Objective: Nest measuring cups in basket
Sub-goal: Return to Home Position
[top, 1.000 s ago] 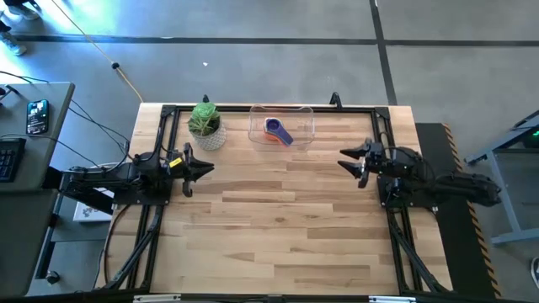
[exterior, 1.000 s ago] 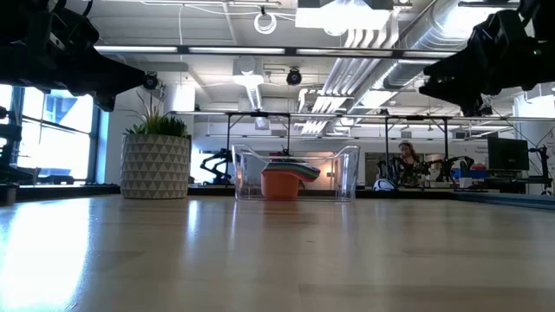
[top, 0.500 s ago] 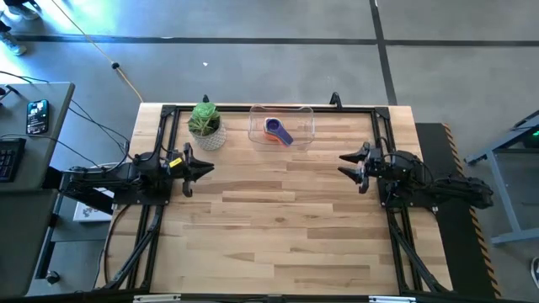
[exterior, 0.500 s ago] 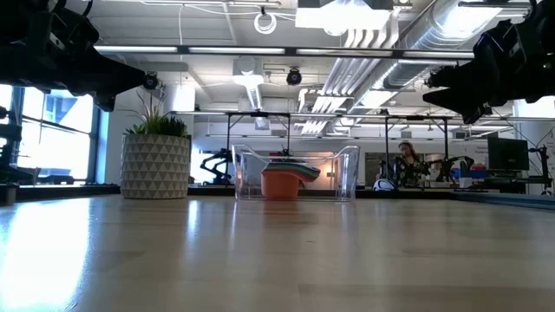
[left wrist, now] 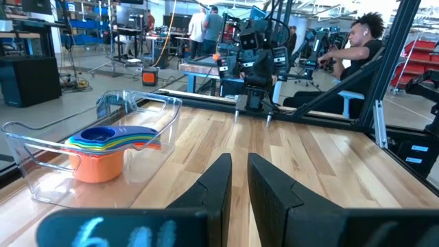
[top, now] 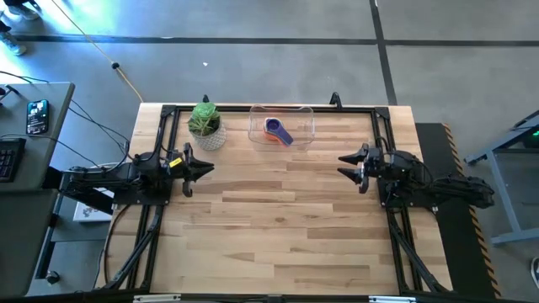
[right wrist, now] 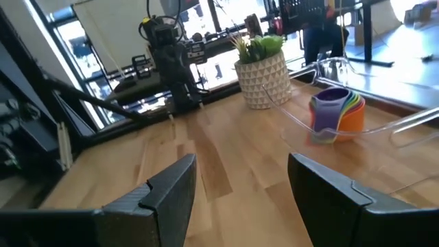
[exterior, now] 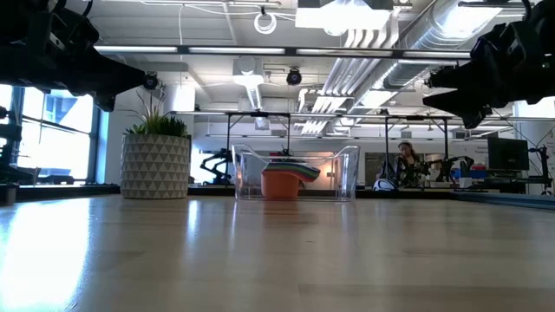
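At upper centre, the measuring cups (top: 274, 129) sit nested inside the basket (top: 302, 121); left jaws closed, mid-left; right jaws spread, mid-right.

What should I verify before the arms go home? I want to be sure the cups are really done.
1. Cups nested as one stack inside the basket: ok.
2. Basket upright and flat on the table: ok.
3. Right gripper open, empty, apart from the basket: ok.
4. Left gripper shut on nothing, near the table's left edge: ok.
5. Plant pot apart from both grippers: ok.
6. Every cup of the set in the stack: cannot tell, since the colours overlap.
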